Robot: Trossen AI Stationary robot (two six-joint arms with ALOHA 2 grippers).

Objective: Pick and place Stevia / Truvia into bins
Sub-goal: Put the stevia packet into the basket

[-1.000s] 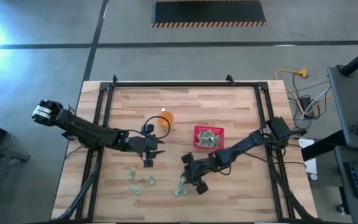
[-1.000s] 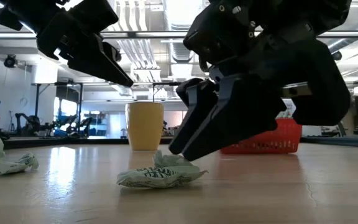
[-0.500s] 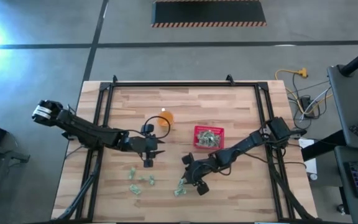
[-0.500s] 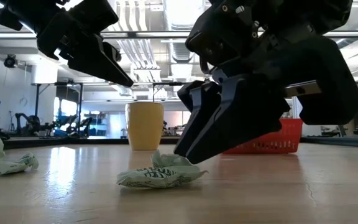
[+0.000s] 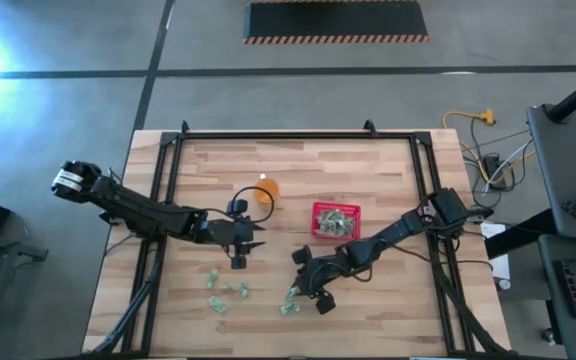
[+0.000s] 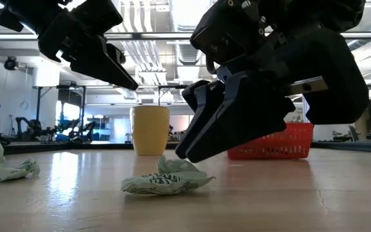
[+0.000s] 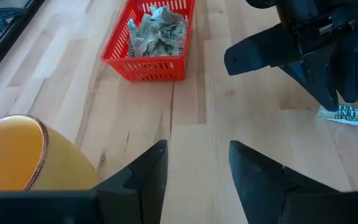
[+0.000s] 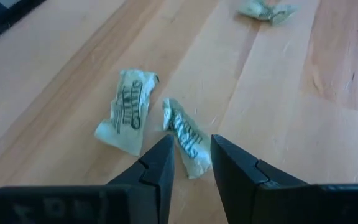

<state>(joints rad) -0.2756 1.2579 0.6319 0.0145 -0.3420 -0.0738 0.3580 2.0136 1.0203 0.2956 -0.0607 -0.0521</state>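
Right pincer hangs low over the bench, fingers parted around a crumpled Stevia packet; another packet lies just beside it. Left pincer hovers open near the orange cup. Farther right, the red basket holds more packets.

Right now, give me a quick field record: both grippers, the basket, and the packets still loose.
right gripper: open, low over two loose packets, not gripping
left gripper: open, held above the table near the cup
basket: holds several packets
loose packets: a few on the front of the table
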